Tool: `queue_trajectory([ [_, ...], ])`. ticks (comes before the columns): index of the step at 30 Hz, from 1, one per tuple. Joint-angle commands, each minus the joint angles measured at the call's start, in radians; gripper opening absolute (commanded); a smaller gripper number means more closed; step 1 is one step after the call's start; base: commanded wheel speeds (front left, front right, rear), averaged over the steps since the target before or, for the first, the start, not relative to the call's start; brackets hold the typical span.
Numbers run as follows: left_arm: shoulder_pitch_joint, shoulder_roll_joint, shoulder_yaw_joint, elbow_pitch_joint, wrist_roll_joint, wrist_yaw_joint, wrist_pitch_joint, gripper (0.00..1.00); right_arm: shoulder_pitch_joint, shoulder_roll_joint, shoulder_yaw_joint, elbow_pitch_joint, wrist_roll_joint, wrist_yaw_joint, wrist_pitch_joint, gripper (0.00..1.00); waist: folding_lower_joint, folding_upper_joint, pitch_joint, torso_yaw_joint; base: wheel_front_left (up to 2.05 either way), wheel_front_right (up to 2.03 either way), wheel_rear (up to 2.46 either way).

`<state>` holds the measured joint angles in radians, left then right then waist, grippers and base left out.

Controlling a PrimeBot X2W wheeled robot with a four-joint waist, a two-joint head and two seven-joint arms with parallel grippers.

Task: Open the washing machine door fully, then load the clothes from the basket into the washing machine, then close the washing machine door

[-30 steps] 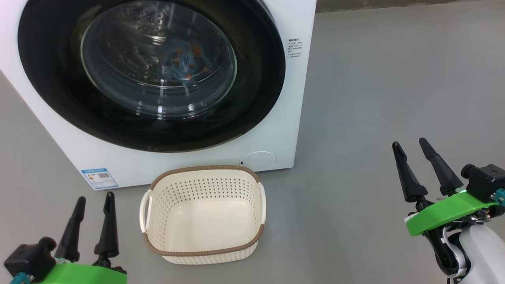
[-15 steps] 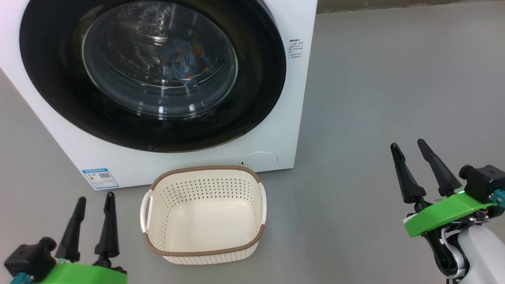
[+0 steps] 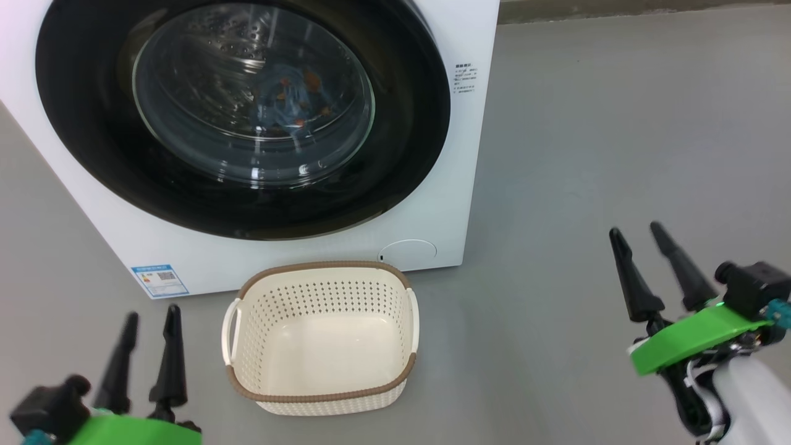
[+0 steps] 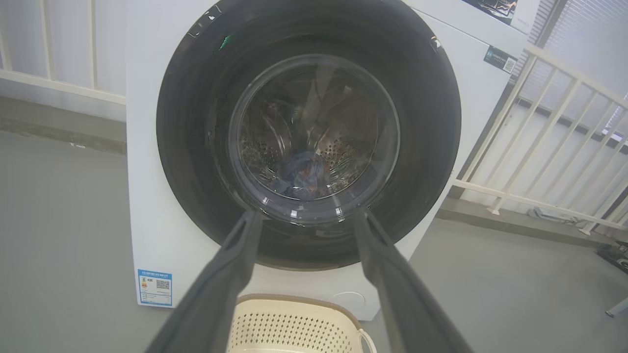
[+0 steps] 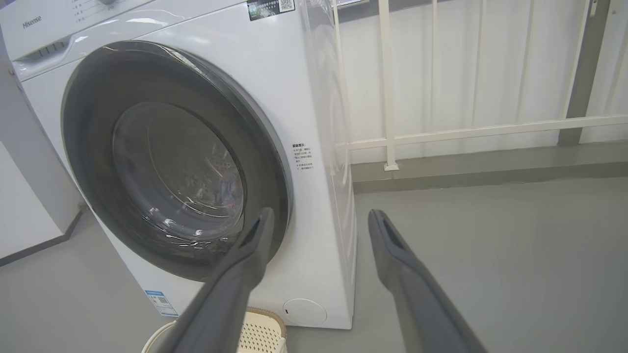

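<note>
Fabric in blue with orange patches, the clothes (image 4: pixel 300 172), lies low in the drum behind the glass of the washing machine door (image 3: pixel 253 99). The basket (image 3: pixel 321 295) on the floor (image 3: pixel 587 154) just in front of the washing machine (image 3: pixel 454 198) holds nothing.

The door looks pushed to. In the right wrist view its black rim seems to sit flat against the white front, though that angle is too oblique to be sure the latch has caught.

Both pairs of jaws stand spread and grip nothing. The left gripper (image 3: pixel 152 314) hangs low beside the basket's left handle. Its wrist view looks nearly square at the door, with the glass bowl framed between its two fingers. The right gripper (image 3: pixel 634 230) is well off to the right over bare floor and sees the door at a slant past the machine's corner.

By my reading all three steps look done. If a last press on the door is wanted, the door lies ahead of and above both sets of jaws. The left arm is nearer and better lined up, so a straight push forward onto the black rim would do it.
</note>
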<state>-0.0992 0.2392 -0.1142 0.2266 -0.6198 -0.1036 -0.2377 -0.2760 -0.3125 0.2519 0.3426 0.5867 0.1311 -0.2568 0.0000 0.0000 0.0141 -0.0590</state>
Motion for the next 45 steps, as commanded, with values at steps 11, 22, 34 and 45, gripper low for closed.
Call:
queue_trajectory([
  [11, 0.022, -0.036, 0.007, 0.032, -0.061, -0.002, 0.024, 0.0, 0.043, 0.043, -0.012, 0.025, 0.067, 0.0, 0.022, 0.0, 0.0021, 0.0, -0.003, 0.004, 0.0, 0.0, 0.0],
  [22, 0.018, -0.049, 0.026, 0.032, -0.14, -0.004, 0.051, 0.0, 0.052, 0.061, -0.041, 0.015, 0.149, 0.0, 0.051, 0.0, 0.0001, 0.0, -0.002, 0.009, 0.0, 0.0, 0.0],
  [34, 0.015, -0.065, 0.048, 0.031, -0.235, -0.007, 0.085, 0.0, 0.065, 0.082, -0.076, 0.003, 0.247, 0.0, 0.086, 0.0, 0.0, 0.0, -0.003, 0.014, 0.0, 0.0, 0.0],
  [45, 0.012, -0.079, 0.069, 0.029, -0.321, -0.009, 0.115, 0.0, 0.077, 0.102, -0.109, -0.009, 0.337, 0.0, 0.118, 0.0, 0.0, 0.0, -0.004, 0.019, 0.0, 0.0, 0.0],
])
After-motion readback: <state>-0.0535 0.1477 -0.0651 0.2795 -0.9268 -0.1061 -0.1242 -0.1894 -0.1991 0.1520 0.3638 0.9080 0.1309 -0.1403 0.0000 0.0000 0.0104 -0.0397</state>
